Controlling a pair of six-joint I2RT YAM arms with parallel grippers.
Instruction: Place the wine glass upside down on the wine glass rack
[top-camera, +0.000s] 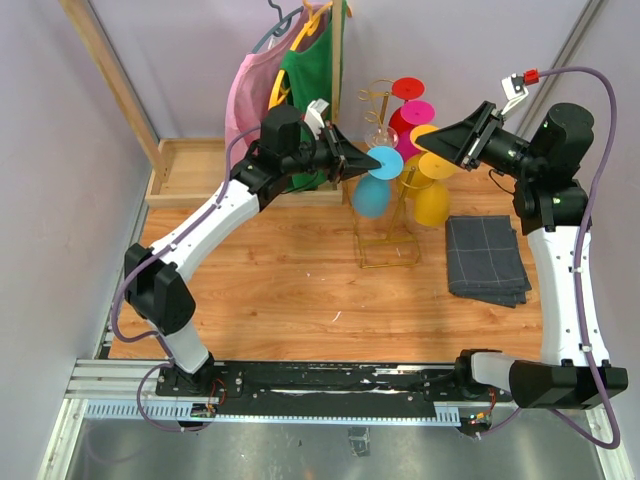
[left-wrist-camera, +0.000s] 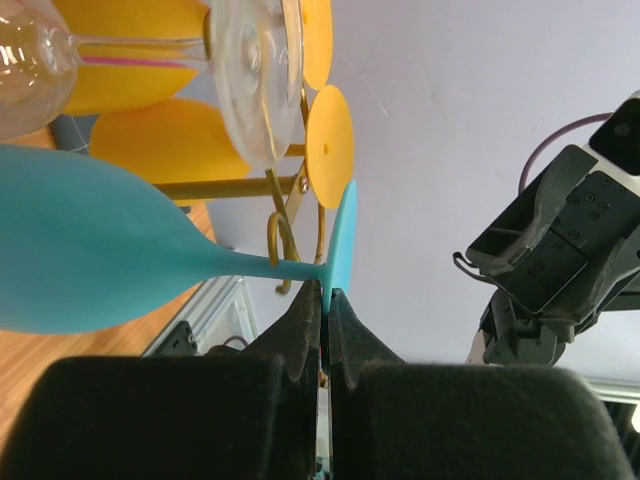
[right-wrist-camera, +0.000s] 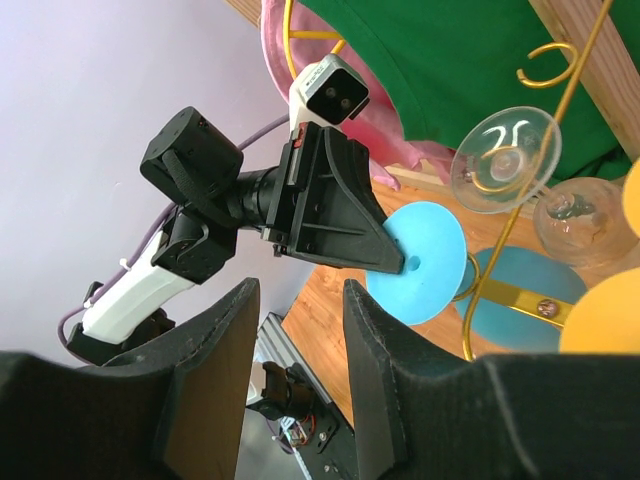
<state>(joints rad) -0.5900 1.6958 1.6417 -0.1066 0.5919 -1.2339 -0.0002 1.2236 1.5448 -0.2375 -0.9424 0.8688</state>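
A: Logged blue wine glass (top-camera: 372, 195). Handling, location?
B: Judged light, rigid, slick, breakable. Found clamped by foot rim in left gripper (top-camera: 352, 160), close against wine glass rack (top-camera: 388, 262). Found right gripper (top-camera: 466, 140) parted, empty.
A: Noted view differences?
B: Confirmed rim pinch through both wrists and overhead; read overall layout from overhead only.

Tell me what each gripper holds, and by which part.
Left gripper pinches the blue wine glass by the edge of its round foot. Right gripper is open, holding nothing.

Folded grey cloth (top-camera: 487, 260), wooden tray (top-camera: 188, 166)
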